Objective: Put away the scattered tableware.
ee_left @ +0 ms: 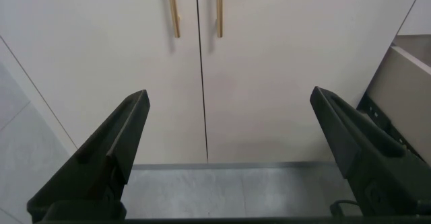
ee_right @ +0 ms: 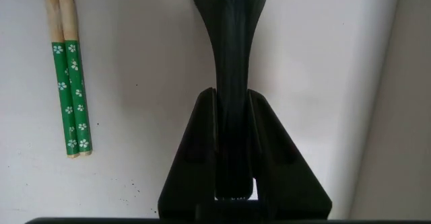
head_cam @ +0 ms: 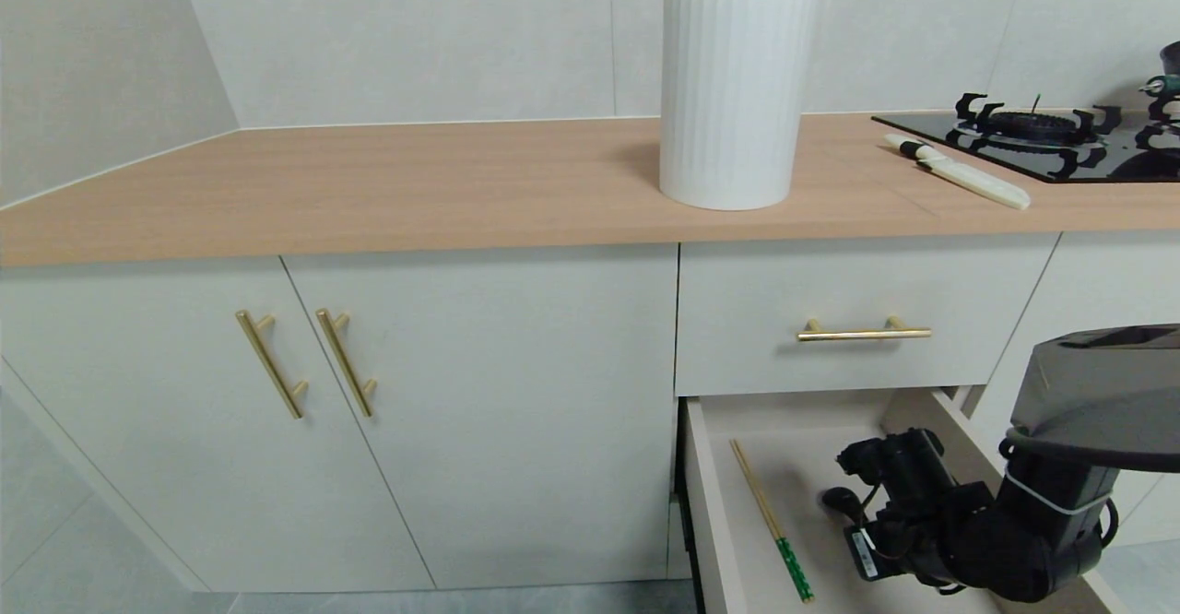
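Pale tiled walls back a wooden desk (head_cam: pixel 415 190) that runs above an open drawer (head_cam: pixel 705 494), with shut cupboard doors (head_cam: pixel 369 411) to the left of that drawer. A tall white ribbed canister (head_cam: pixel 736 98) stands on the desk straight above the drawer. A black hob (head_cam: pixel 1032 139) is set into the desk above the drawer and to its right.

The left tool (ee_left: pixel 230 97) hangs low, left of the drawer and facing the cupboard doors. Its fingers are spread wide with nothing between them. The right tool (ee_right: pixel 232 96) is down inside the drawer, pinched narrow around the handle of a black utensil (ee_right: pixel 229 22), seemingly a spoon.

A pale knife (head_cam: pixel 959 171) lies flat on the desk above the drawer, just beside the hob. A pair of chopsticks (head_cam: pixel 770 522) with green flowered ends lies on the drawer floor, near the drawer's left wall and apart from the utensil.

The utensil looks like stiff, light plastic. Its handle is smooth and may pivot in a narrow pinch, so a hold near mid-handle seems safest. The chopsticks are thin and likely to roll. The knife should probably be taken by its handle, and its pale blade may be brittle.
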You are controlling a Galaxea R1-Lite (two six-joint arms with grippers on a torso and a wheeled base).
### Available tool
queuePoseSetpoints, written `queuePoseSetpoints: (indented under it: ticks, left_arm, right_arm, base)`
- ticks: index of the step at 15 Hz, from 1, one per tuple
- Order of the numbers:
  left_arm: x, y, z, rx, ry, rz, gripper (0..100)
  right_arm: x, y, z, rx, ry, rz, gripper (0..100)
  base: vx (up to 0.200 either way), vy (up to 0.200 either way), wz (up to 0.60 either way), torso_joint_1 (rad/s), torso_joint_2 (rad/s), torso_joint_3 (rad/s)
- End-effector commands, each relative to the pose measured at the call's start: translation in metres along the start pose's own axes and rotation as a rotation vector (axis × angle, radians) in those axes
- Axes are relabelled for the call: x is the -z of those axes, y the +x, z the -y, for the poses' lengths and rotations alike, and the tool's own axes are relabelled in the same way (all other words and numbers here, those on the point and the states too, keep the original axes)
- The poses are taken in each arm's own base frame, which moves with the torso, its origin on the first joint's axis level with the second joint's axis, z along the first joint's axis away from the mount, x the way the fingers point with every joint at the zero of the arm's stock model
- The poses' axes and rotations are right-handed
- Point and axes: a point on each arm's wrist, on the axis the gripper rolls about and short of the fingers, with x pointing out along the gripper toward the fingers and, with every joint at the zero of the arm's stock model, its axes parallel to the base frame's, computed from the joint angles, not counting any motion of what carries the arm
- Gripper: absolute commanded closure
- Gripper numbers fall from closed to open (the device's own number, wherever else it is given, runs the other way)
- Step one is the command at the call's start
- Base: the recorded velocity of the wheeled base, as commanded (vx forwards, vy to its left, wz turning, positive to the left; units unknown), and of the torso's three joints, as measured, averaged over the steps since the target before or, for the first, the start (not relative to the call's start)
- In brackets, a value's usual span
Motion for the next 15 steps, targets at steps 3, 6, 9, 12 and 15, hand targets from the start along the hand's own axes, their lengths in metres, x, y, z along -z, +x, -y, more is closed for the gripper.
queuePoseSetpoints:
  ticks: [3, 6, 9, 12, 15]
  left_arm:
    - [0.000, 0.000, 0.000, 0.000, 0.000, -0.001, 0]
    - [0.000, 0.000, 0.000, 0.000, 0.000, -0.001, 0]
    - [0.000, 0.000, 0.000, 0.000, 0.000, -0.001, 0]
    - [0.000, 0.000, 0.000, 0.000, 0.000, -0.001, 0]
    - [0.000, 0.000, 0.000, 0.000, 0.007, -0.003, 0]
  right_arm:
    - [-0.002, -0.003, 0.000, -0.002, 0.007, 0.009, 0]
    - [-0.007, -0.010, 0.002, -0.006, 0.035, 0.035, 0]
    - [-0.023, -0.050, 0.013, -0.027, 0.091, 0.151, 0]
    - [-0.031, -0.121, 0.030, -0.062, 0.122, 0.268, 0]
    - [-0.015, -0.189, 0.044, -0.146, 0.122, 0.286, 0]
  base:
    - [0.000, 0.000, 0.00, 0.000, 0.00, 0.000]
    - [0.000, 0.000, 0.00, 0.000, 0.00, 0.000]
    - [0.000, 0.000, 0.00, 0.000, 0.00, 0.000]
    - [0.000, 0.000, 0.00, 0.000, 0.00, 0.000]
    - [0.000, 0.000, 0.00, 0.000, 0.00, 0.000]
